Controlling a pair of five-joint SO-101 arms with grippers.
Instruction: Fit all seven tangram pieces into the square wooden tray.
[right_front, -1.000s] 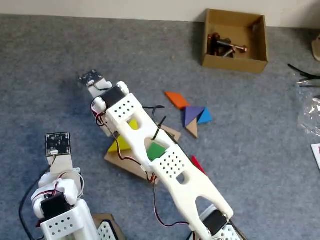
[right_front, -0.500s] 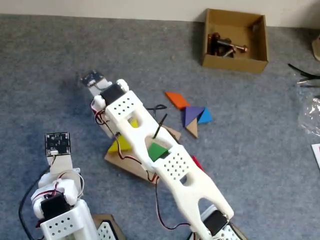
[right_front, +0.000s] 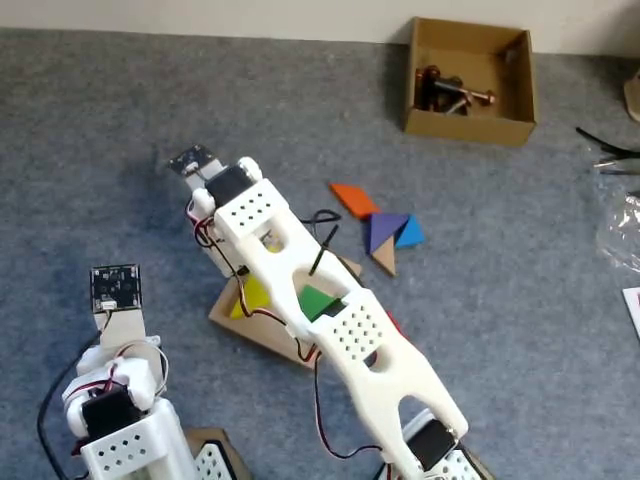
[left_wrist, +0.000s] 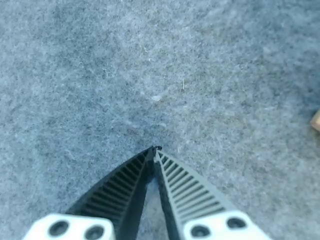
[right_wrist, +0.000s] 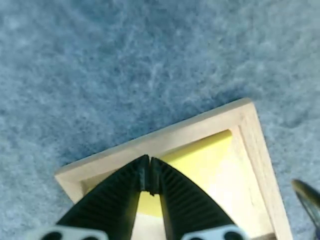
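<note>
The square wooden tray (right_front: 245, 322) lies a little left of the middle in the high view, turned like a diamond on the grey surface (right_front: 120, 120). The right arm (right_front: 330, 320) crosses it from the lower right and covers a large part of it. A yellow piece (right_front: 252, 297) and a green piece (right_front: 318, 300) lie inside the tray. A thin part of a red piece (right_front: 393, 323) shows at the arm's right edge, just beside the tray.

In the right wrist view the right jaws are closed with the tips together and hold nothing. The tips stand over the inner side of the tray's rim (right_wrist: 165, 134), where the yellow piece (right_wrist: 200, 160) meets it. It is not possible to tell if they touch the wood.

Four pieces lie outside the tray, to its upper right in the high view: an orange piece (right_front: 354, 198), and below it a purple piece (right_front: 383, 228), a blue piece (right_front: 409, 233) and a tan piece (right_front: 384, 257), these three touching each other.

The left arm (right_front: 110, 400) is at the lower left of the high view, well apart from the tray. In the left wrist view the left jaws are closed, tips meeting, empty, above the bare surface.

A cardboard box (right_front: 470, 125) sits at the upper right.
</note>
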